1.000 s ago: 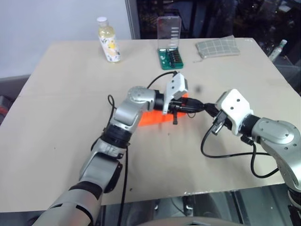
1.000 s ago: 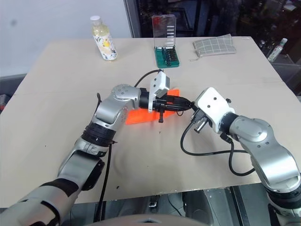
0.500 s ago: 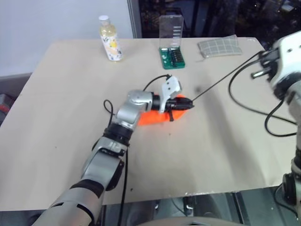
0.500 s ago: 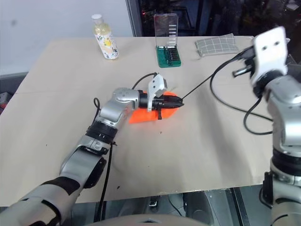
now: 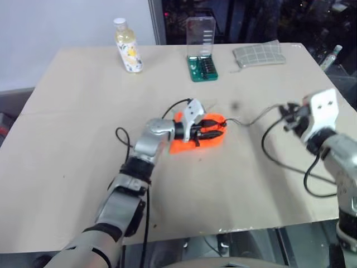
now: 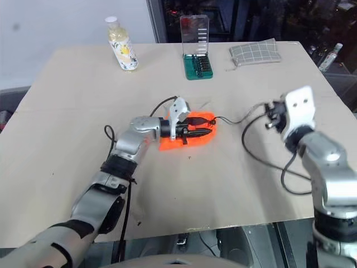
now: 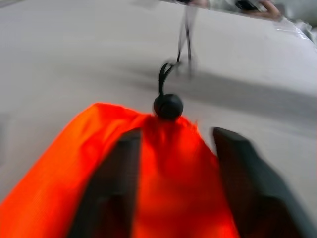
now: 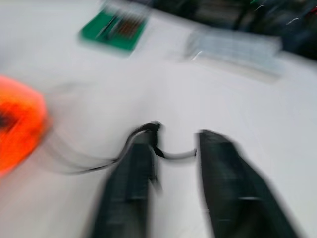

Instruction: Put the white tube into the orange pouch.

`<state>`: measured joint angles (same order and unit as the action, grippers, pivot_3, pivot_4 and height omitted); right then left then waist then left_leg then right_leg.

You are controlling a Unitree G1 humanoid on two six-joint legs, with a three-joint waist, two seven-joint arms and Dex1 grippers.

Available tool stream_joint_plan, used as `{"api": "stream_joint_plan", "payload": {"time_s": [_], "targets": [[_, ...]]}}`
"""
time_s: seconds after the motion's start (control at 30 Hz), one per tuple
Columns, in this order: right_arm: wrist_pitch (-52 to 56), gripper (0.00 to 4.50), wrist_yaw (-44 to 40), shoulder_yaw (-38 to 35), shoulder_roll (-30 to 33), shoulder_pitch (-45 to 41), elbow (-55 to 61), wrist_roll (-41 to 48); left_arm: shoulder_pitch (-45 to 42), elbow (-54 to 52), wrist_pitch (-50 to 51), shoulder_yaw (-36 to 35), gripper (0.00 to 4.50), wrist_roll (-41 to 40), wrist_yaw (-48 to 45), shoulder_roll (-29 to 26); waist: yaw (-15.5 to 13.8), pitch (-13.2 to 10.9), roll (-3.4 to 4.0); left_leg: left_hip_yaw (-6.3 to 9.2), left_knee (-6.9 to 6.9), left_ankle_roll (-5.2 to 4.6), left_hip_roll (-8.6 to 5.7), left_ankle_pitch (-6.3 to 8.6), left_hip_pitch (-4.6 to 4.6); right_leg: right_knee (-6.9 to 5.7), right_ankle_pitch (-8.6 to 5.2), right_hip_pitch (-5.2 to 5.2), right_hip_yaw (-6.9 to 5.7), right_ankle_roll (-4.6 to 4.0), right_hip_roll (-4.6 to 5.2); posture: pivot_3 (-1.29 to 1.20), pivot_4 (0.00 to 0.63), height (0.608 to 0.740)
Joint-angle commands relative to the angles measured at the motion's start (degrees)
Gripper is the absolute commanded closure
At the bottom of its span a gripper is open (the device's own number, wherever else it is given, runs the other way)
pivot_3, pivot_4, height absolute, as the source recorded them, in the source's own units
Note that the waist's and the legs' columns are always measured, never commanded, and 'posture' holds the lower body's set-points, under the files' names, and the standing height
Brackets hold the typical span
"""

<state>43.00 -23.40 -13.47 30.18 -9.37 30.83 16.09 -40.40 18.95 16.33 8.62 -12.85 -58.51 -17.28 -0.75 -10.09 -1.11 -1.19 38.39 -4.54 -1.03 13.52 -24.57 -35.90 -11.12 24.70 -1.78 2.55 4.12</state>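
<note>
From my station, nearest to me on the tan worktop (image 5: 67, 167) is the left claw (image 5: 215, 129), lying low over the orange pouch (image 5: 196, 140) near the middle. In the left wrist view its two black fingers (image 7: 111, 188) stand spread apart with the orange fabric bulging up between them; I cannot tell whether they press on the cloth or merely straddle it. A small dark round cord stopper (image 7: 168, 105) sits at the pouch's far edge, just past the fingertips, with a thin dark cord running on from it across the worktop.

Off to the right, well apart from the pouch, the right claw (image 5: 287, 113) hangs above the worktop. Its fingers (image 8: 129, 188) are parted in its wrist view, a thin dark cord looping between them; whether they grip it I cannot tell.

I cannot make out the white tube.

Further back stand a green bit case (image 5: 202, 66) with a clear lid upright, a yellowish bottle (image 5: 128, 49) to its left, and a grey checked cloth (image 5: 258, 54) to its right.
</note>
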Motion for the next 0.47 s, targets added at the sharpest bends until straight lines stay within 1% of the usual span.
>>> {"api": "stream_joint_plan", "payload": {"time_s": [0.03,0.07,0.1,0.13,0.2,0.3,0.33,0.4,0.47], "targets": [[-7.5,1.06,-8.6,-6.4,3.2,10.0,2.0,3.2,7.9,-19.2,7.7,-8.7,0.08,-7.4,3.8,-4.7,0.0,0.0,0.01,0.0,0.0,0.0,0.01,0.0,0.03,0.0,0.0,-0.03,0.03,0.0,0.02,0.0,0.15,0.74],[-8.8,0.68,-10.5,-7.9,3.9,12.5,2.2,4.1,10.0,-22.8,9.8,-10.4,0.0,-8.7,5.0,-5.7,0.0,0.0,0.02,0.01,0.0,0.0,0.02,0.0,0.06,0.0,0.0,-0.06,0.09,0.0,0.03,0.0,0.15,0.74],[-9.5,0.43,-14.0,-11.2,4.7,16.2,3.7,6.6,14.7,-27.2,10.7,-14.4,0.0,-9.9,5.7,-8.3,0.0,0.0,0.06,0.01,0.0,0.01,0.04,0.0,0.06,0.0,0.0,-0.05,0.11,0.0,0.03,0.0,0.15,0.74],[-10.6,0.02,-16.8,-13.7,5.3,19.2,4.7,8.5,19.0,-30.6,11.6,-17.7,0.0,-10.9,6.1,-10.6,0.1,0.1,0.13,0.02,-0.01,0.01,0.08,0.0,0.07,0.01,0.0,-0.06,0.18,0.0,0.03,0.0,0.15,0.74],[-12.8,0.02,-21.2,-17.4,6.4,24.3,5.9,11.3,26.5,-36.1,13.1,-23.0,0.0,-12.8,6.5,-14.5,0.6,0.1,0.17,-0.02,-0.1,0.05,0.18,0.02,0.29,0.02,0.0,-0.16,0.3,-0.01,0.23,0.0,0.15,0.74],[-15.5,0.02,-25.5,-20.2,7.4,29.8,5.9,13.3,33.6,-40.6,15.3,-27.8,0.0,-15.7,7.0,-18.1,0.0,0.1,0.17,0.01,-0.2,0.16,0.28,0.09,0.7,0.08,-0.16,-0.51,0.21,-0.24,0.22,0.0,0.15,0.74],[-16.6,0.02,-26.8,-20.8,7.7,31.5,5.5,13.2,36.2,-41.5,15.8,-29.5,0.0,-16.5,6.4,-19.4,0.0,0.1,0.17,0.02,-0.16,0.41,0.31,0.22,0.84,0.13,-0.22,-0.68,0.18,-0.15,0.26,0.0,0.15,0.74],[-18.8,0.02,-28.4,-21.6,8.2,33.4,4.3,12.6,39.6,-42.5,17.5,-32.0,0.0,-18.6,5.8,-21.4,-0.2,0.1,0.21,0.0,-0.14,0.45,0.32,0.24,0.92,0.15,-0.3,-0.82,-0.02,-0.01,0.49,0.0,0.15,0.74],[-20.0,0.02,-29.0,-21.7,8.6,33.6,3.1,12.7,41.0,-42.9,18.1,-32.8,0.0,-19.7,5.9,-22.5,-0.2,0.1,0.22,-0.02,-0.16,0.47,0.32,0.25,0.91,0.18,-0.31,-0.89,-0.19,0.0,0.7,0.0,0.15,0.74]]}}
